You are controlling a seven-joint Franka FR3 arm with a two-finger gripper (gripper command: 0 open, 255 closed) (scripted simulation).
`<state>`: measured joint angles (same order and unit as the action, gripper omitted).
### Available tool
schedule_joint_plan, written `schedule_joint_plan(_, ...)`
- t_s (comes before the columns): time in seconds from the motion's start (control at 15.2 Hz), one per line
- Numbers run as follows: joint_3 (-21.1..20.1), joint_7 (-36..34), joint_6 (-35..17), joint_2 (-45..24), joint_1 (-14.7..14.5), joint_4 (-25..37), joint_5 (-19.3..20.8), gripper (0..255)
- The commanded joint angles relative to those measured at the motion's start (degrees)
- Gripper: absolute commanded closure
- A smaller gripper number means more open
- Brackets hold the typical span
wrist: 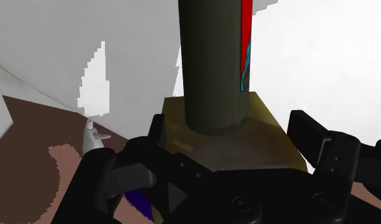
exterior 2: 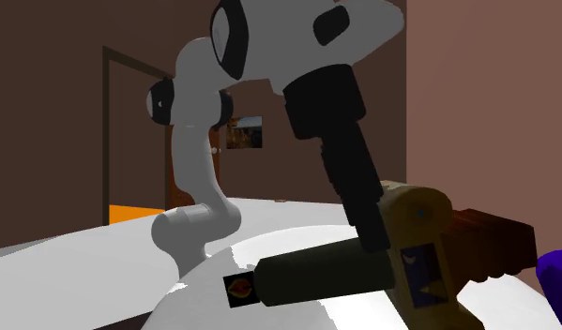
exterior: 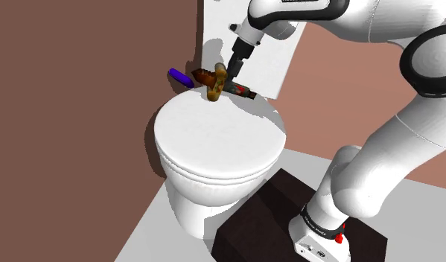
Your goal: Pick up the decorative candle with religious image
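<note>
The candle (exterior: 217, 83) is a tan, square-sided block with a small picture panel on one face (exterior 2: 421, 267). It stands tilted at the back of the white toilet lid (exterior: 214, 138). My black gripper (exterior: 228, 72) comes down on it from above at a slant. In the wrist view the two fingers sit open on opposite sides of the tan block (wrist: 246, 137), not shut on it. A dark cylinder (wrist: 211, 63) with a red and cyan label lies on the lid with one end against the candle. I cannot tell whether the candle is off the lid.
A brown object (exterior: 202, 74) and a purple one (exterior: 178, 76) lie just beyond the candle, toward the shoulder view's left. The white cistern (exterior: 277, 56) and a brown wall rise close behind. My dark stand (exterior: 288, 216) sits beside the toilet bowl.
</note>
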<state>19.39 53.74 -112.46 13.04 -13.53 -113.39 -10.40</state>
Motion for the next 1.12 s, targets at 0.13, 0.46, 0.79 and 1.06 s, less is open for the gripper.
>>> schedule_joint_plan(0.13,0.3,1.6,-2.8,-0.5,-0.1,-2.3,-0.6,0)
schedule_joint_plan(0.46,0.5,2.4,-4.8,-0.8,0.0,-4.2,-0.9,255)
schedule_joint_plan(0.79,0.3,2.3,-5.3,-0.6,-0.1,-4.8,-0.8,255)
schedule_joint_plan(1.06,0.3,2.1,-4.7,-0.6,-0.1,-4.2,-0.8,255)
